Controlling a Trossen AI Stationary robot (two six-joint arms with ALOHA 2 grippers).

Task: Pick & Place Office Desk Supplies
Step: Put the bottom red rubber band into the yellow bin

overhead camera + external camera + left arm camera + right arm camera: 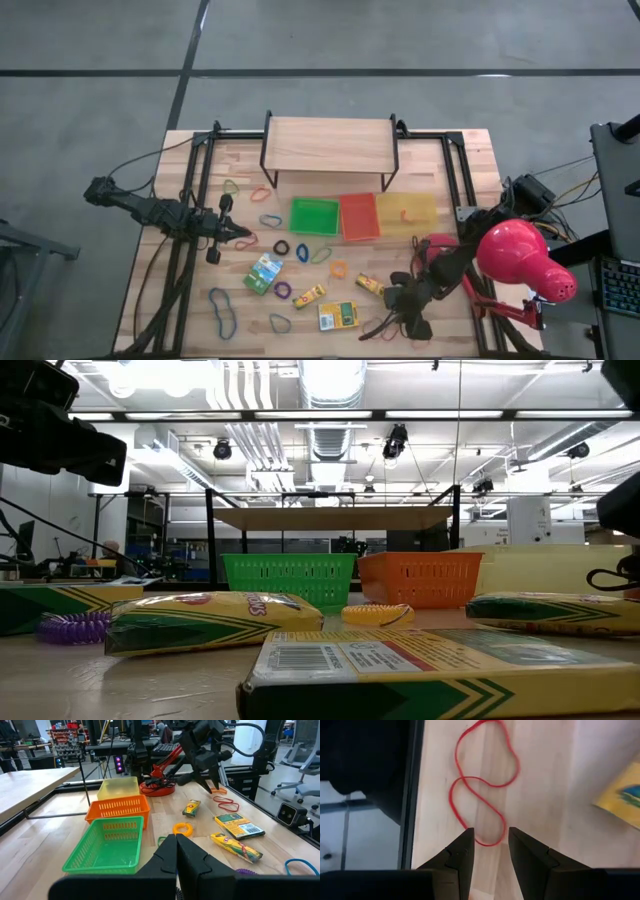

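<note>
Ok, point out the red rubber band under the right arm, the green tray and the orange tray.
red rubber band [485, 780]: right wrist view, where its strands cross.
green tray [313, 216]: high view, its floor.
orange tray [359, 216]: high view, its floor.

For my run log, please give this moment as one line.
right gripper: open over thin red rubber-band loop | left gripper: shut, waiting

No word, brand or number can be made out anywhere. The flat yellow-and-green printed cardboard box [440, 675] lying nearest in the low view carries a white barcode label with lines of small print, too fine to read. The long yellow cardboard box [215, 622] at its 10 o'clock shows dark lettering, perhaps a brand name, illegible.
</note>
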